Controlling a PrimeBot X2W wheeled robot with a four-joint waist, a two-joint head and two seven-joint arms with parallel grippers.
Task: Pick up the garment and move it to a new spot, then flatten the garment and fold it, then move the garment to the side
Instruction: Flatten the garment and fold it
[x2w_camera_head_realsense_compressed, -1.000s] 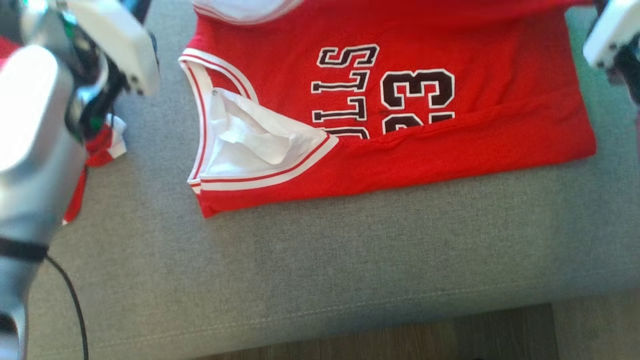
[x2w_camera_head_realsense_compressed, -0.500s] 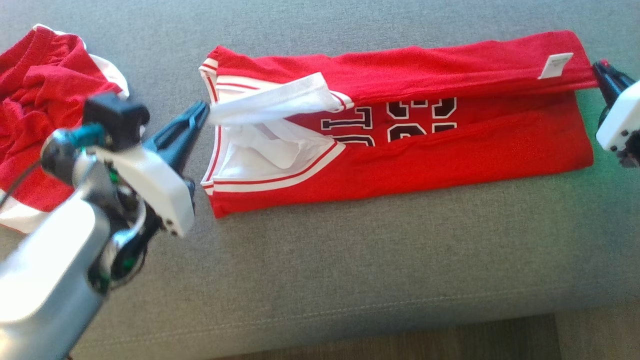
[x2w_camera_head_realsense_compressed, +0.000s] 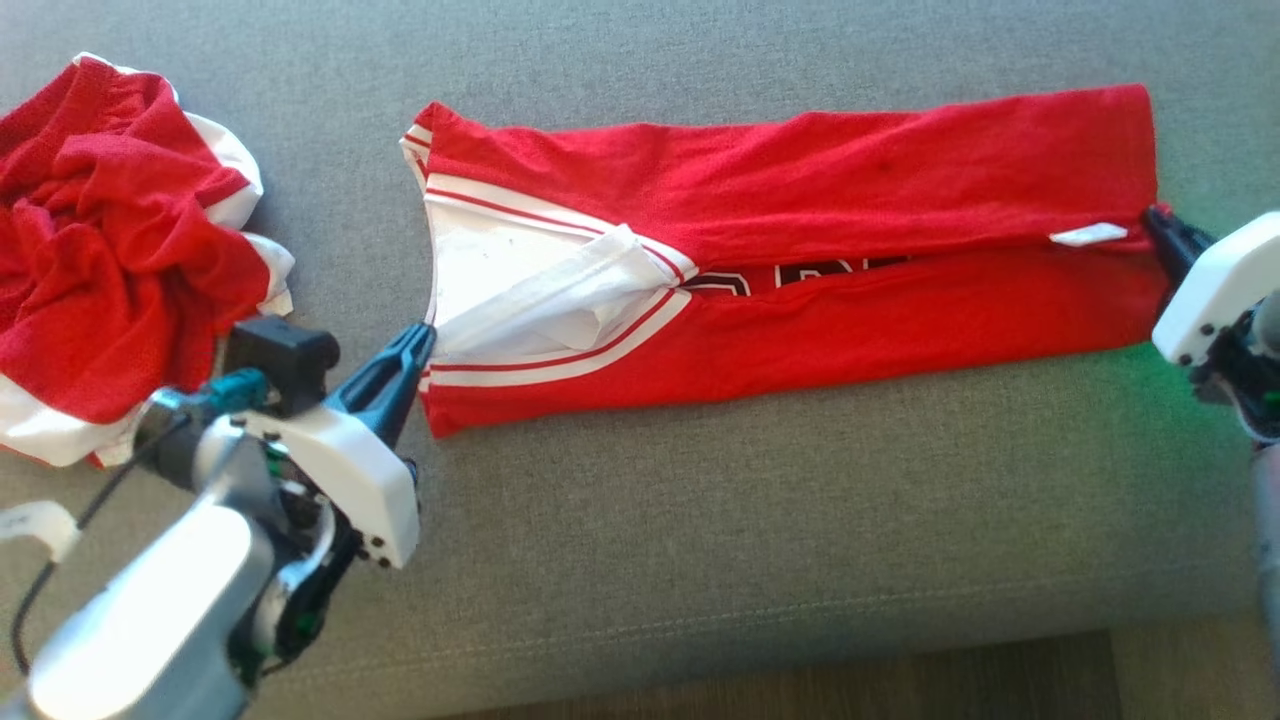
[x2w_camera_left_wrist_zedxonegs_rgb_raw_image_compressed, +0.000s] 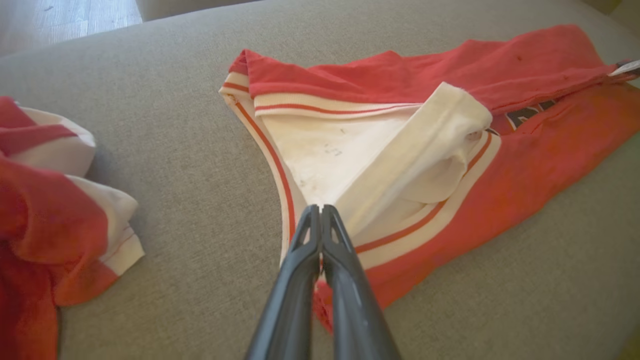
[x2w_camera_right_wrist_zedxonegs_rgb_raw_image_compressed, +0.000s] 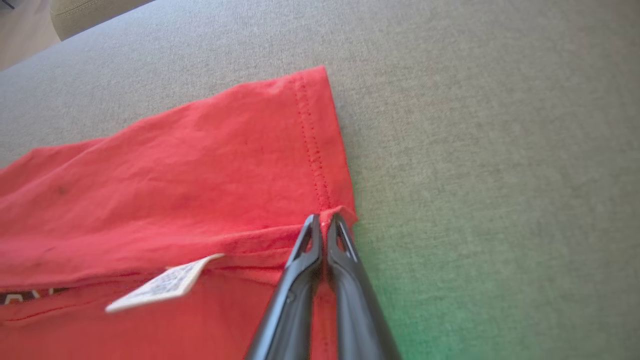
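The red basketball jersey (x2w_camera_head_realsense_compressed: 800, 180) lies lengthwise on the grey cushion (x2w_camera_head_realsense_compressed: 700, 520), its far edge folded over, the left gripper (x2w_camera_head_realsense_compressed: 425, 340) pinched shut on its white armhole trim and the right gripper (x2w_camera_head_realsense_compressed: 1155, 215) clamped on its hem corner, apparently to keep the fold taut.

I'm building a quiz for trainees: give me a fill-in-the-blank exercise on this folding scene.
The folded red jersey lies on a ____ cushion. The left gripper has its jaws shut on the jersey's ____ strap. The right gripper has its jaws shut on the jersey's red hem, beside a white ____.
Missing words: gray; white; tag.
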